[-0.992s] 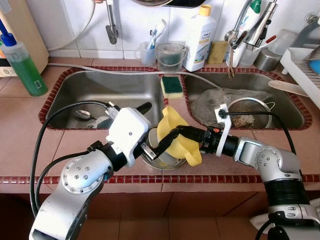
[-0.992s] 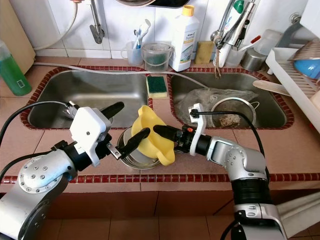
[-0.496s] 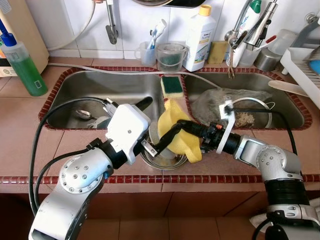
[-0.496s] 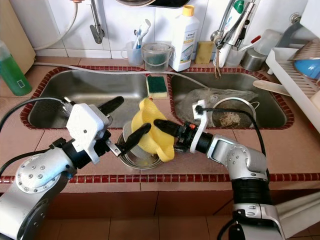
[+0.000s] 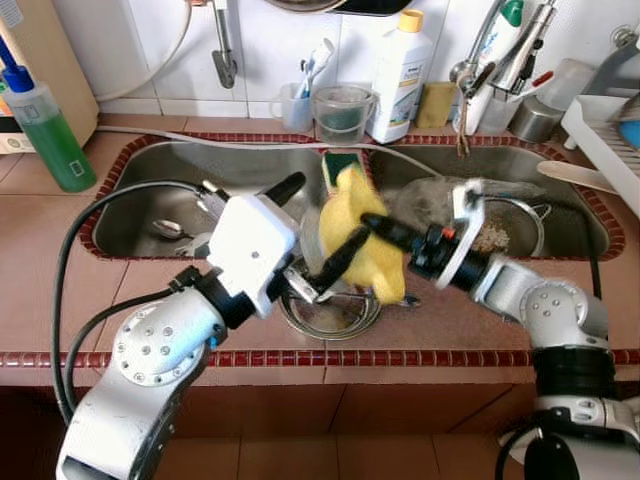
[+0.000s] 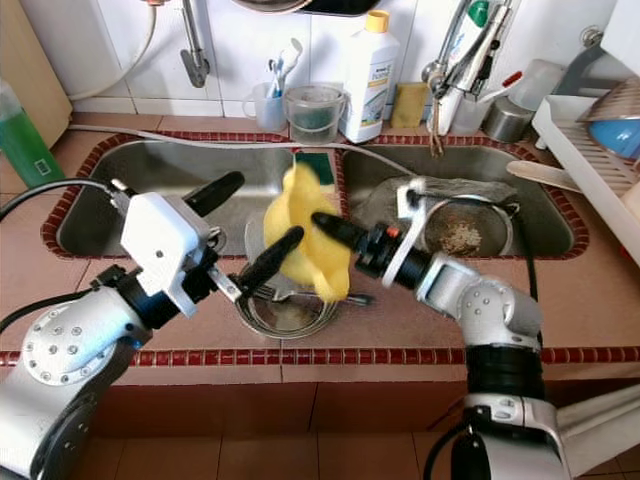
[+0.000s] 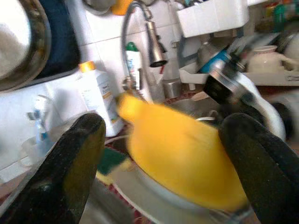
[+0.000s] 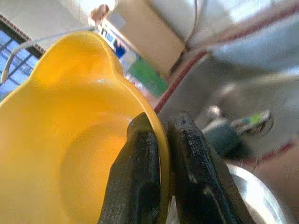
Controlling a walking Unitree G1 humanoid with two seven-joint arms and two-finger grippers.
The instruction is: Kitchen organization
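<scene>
Head views: the right gripper [image 6: 322, 222] pinches the rim of a yellow plastic bowl [image 5: 358, 232], lifted above a round steel pan [image 5: 330, 310] holding a fork [image 6: 300, 293]; the left gripper [image 5: 312, 232] is spread wide beside it. Left wrist view: bowl between the splayed fingers [image 7: 77, 158], untouched. Right wrist view: fingers [image 8: 140, 172] clamp the smooth rim.

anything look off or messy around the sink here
Food scraps sit in the strainer in the right basin, and a spoon lies in the left basin. A fork rests across the metal bowl on the counter, where the right gripper holds the yellow bowl tilted above it.
</scene>
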